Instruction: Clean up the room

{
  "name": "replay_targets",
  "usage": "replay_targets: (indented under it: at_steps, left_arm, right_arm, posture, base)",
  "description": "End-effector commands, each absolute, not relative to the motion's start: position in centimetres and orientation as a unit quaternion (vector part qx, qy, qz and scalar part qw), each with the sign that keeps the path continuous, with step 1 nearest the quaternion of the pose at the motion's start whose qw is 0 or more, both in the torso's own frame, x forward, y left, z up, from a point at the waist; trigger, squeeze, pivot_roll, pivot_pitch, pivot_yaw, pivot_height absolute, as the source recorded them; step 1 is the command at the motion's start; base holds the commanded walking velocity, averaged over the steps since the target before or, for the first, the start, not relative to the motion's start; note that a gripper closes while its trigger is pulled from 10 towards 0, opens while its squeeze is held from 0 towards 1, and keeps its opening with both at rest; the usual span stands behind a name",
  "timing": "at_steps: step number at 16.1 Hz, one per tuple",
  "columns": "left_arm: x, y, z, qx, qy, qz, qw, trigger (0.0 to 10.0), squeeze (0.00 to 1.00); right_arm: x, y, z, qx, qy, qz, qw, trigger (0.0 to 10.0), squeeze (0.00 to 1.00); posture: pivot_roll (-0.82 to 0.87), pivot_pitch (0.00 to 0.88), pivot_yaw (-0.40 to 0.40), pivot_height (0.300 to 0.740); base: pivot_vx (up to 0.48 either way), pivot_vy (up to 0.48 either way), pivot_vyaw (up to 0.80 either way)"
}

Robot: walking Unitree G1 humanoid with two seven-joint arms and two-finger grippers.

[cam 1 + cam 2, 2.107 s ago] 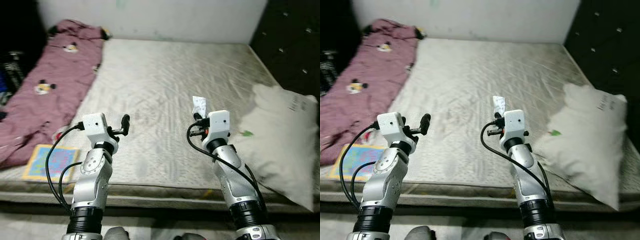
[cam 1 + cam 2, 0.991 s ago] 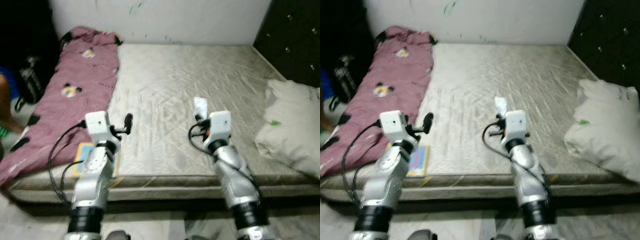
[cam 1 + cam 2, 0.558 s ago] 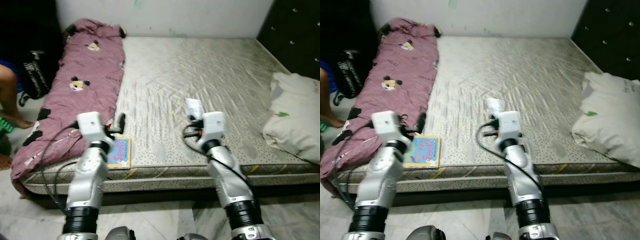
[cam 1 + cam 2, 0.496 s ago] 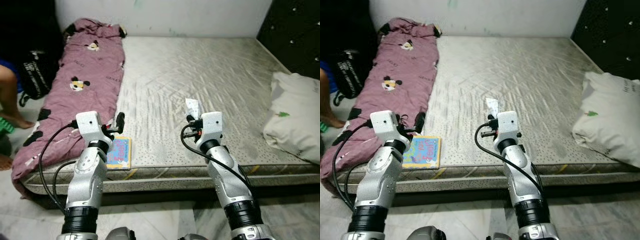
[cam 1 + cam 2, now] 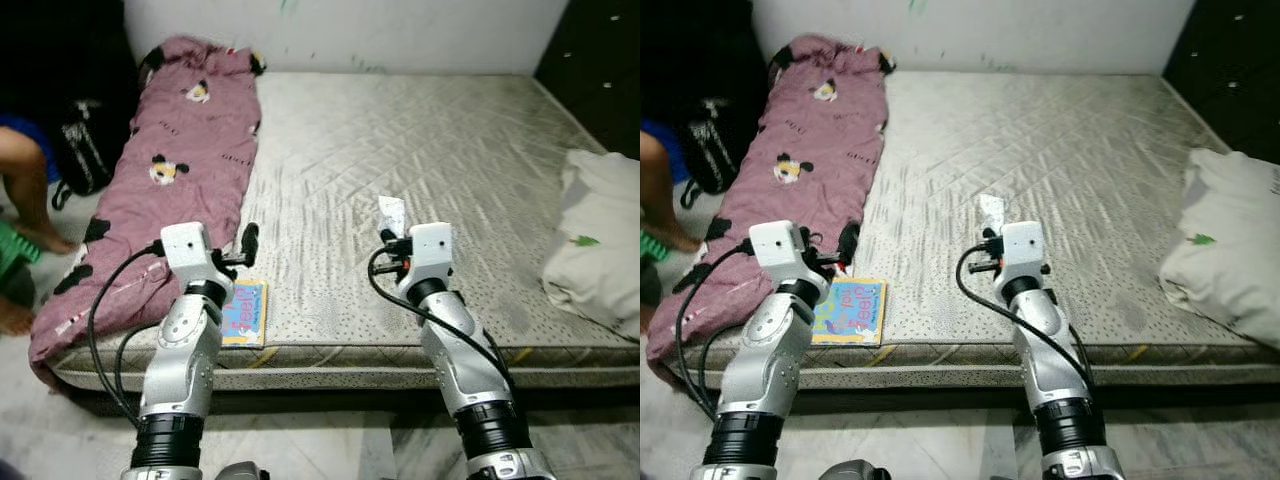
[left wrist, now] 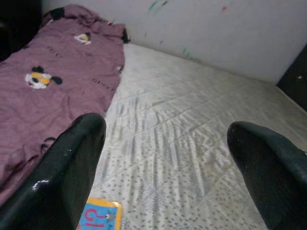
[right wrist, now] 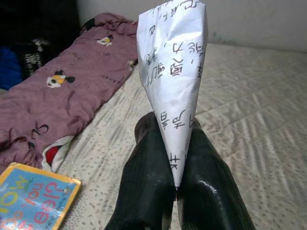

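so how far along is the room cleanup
Early on. In hand: the right hand is shut on a folded paper. Left: the left hand is open and holds nothing, the colourful book lies at the mattress edge, and the maroon blanket lies rumpled along its side.

Glossy black plastic fingers (image 7: 144, 191) pinch a creased, matt paper slip (image 7: 173, 72). The bare mattress (image 5: 420, 150) looks quilted and rough; the pink blanket (image 5: 190, 130) soft cloth.

The paper slip (image 7: 171, 91) is covered in dark handwritten characters, upside down here and not legible. The book (image 5: 850, 311), lying beside the pink blanket (image 5: 805, 160), shows big colourful letters, too blurred to read.
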State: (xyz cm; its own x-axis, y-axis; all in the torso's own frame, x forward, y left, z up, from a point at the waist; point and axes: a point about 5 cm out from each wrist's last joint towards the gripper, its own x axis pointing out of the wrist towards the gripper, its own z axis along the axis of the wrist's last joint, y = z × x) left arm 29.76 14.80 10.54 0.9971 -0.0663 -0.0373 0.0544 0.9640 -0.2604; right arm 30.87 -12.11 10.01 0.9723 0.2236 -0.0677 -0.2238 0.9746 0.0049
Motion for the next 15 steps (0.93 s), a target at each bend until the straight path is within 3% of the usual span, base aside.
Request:
replay_targets:
  at_steps: [1, 15]
  left_arm:
    - [29.89, 14.6, 11.0, -0.129, 0.014, -0.039, 0.991, 10.0, 0.0]
    - [30.01, 14.36, 10.93, -0.123, 0.014, -0.047, 0.991, 10.0, 0.0]
  right_arm:
    - [31.1, -12.18, 10.48, -0.005, 0.027, 0.113, 0.993, 10.0, 0.0]
    - [31.21, -12.14, 10.44, -0.006, 0.025, 0.114, 0.993, 10.0, 0.0]
  posture:
    - [0.02, 0.0, -0.011, 0.74]
    - [0.02, 0.0, -0.009, 0.74]
  base:
    - [0.296, 0.0, 0.0]
    - [0.316, 0.0, 0.0]
